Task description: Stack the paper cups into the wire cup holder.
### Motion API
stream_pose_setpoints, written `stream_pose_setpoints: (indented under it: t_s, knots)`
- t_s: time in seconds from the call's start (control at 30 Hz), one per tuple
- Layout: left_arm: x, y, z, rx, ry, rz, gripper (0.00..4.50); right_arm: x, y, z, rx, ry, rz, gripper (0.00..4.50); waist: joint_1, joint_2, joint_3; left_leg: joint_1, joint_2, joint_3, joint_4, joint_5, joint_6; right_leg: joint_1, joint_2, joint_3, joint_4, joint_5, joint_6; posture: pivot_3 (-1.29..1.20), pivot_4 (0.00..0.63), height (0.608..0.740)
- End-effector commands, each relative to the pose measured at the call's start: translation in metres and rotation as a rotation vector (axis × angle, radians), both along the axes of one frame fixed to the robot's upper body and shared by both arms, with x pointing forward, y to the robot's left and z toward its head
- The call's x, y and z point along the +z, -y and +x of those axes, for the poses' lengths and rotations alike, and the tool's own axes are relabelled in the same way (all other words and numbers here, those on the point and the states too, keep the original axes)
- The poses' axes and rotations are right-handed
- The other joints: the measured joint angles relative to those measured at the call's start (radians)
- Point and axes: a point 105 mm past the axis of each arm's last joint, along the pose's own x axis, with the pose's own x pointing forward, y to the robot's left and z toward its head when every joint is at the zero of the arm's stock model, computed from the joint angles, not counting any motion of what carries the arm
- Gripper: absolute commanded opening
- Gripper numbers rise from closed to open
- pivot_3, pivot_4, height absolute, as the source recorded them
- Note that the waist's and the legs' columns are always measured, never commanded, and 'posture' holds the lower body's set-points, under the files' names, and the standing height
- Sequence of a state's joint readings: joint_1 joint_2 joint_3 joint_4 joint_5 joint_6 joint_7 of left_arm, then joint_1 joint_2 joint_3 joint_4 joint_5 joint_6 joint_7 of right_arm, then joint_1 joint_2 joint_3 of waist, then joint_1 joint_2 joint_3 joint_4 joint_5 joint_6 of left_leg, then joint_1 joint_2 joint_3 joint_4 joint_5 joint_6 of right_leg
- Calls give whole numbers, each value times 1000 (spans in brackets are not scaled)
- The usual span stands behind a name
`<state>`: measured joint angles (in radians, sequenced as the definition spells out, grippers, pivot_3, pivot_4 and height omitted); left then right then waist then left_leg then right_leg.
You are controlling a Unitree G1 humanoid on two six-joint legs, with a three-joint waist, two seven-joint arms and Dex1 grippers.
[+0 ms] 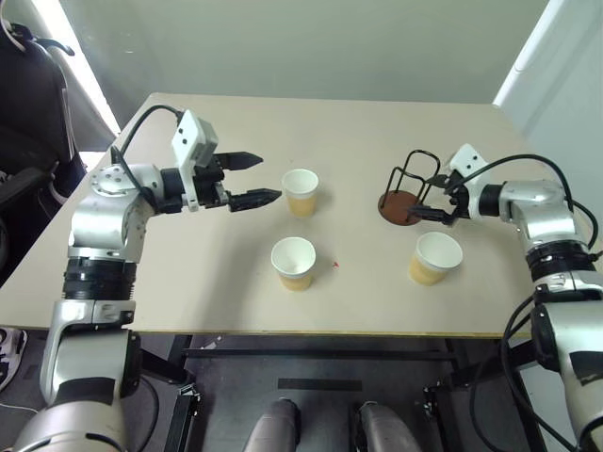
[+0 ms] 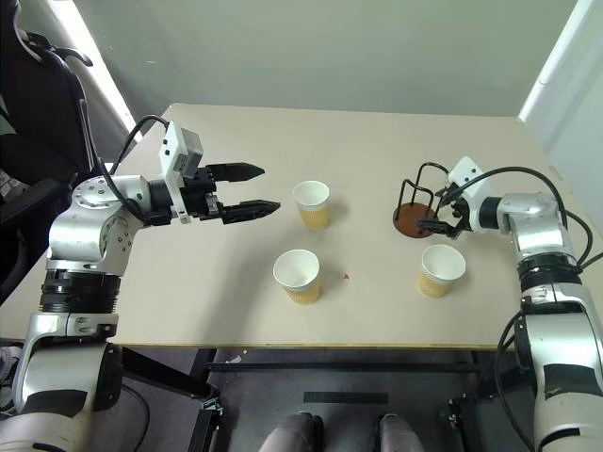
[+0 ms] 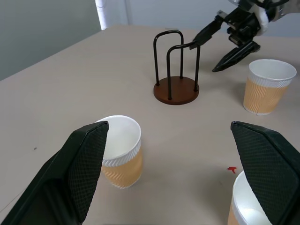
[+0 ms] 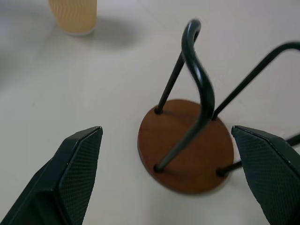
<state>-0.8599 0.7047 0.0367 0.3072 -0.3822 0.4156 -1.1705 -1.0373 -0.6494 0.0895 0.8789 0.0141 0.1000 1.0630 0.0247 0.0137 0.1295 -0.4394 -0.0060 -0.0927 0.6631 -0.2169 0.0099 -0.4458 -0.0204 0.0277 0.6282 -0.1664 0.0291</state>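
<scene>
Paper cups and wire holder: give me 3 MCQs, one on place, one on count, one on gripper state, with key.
1. Where is the wire cup holder?
A. on the table's left half
B. on the table's right half, by the right gripper
C. on the floor

2. How many paper cups stand on the table?
A. one
B. two
C. three

3. What state is the left gripper in?
A. open, holding nothing
B. shut on a cup
C. shut on the holder

Key: 1 B, the holder stands at the right gripper's fingertips. 2 C, three upright cups, none in the holder. 3 A, fingers spread, nothing between.
</scene>
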Motion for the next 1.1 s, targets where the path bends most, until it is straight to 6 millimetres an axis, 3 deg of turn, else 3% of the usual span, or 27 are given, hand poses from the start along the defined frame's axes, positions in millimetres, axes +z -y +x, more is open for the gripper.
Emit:
stream_pose_setpoints:
  t_s: [0.03,0.1,0.47,0.73,0.93,1.1]
  knots:
    - [17,0,-4,-7,68,-2,4495,14,-4,6,-10,64,1,4319,0,0,0,0,0,0,0,0,0,0,0,0,0,0,0,0,150,740]
    - [17,0,-4,-9,67,-2,4500,13,-5,8,-12,66,-1,3895,2,0,0,0,0,0,0,0,0,0,0,0,0,0,0,0,150,740]
    - [17,1,-3,-13,64,2,4500,13,3,2,16,30,-31,26,2,0,0,-1,0,0,0,0,-1,-1,0,0,0,0,0,0,150,740]
    - [16,1,-4,-21,57,9,4500,26,-2,-12,108,5,-12,26,1,0,0,-1,0,0,0,0,-1,-2,0,0,0,0,-1,0,150,740]
    - [13,1,-6,-43,35,29,4500,42,-25,-46,264,-18,10,26,1,0,0,-3,0,0,0,0,-2,-2,0,-1,0,-1,-2,0,150,740]
    - [12,4,-6,-69,22,40,4500,31,-44,-75,345,-70,-4,26,2,0,0,-3,0,0,0,1,-3,-2,0,-1,-1,-1,-2,0,150,740]
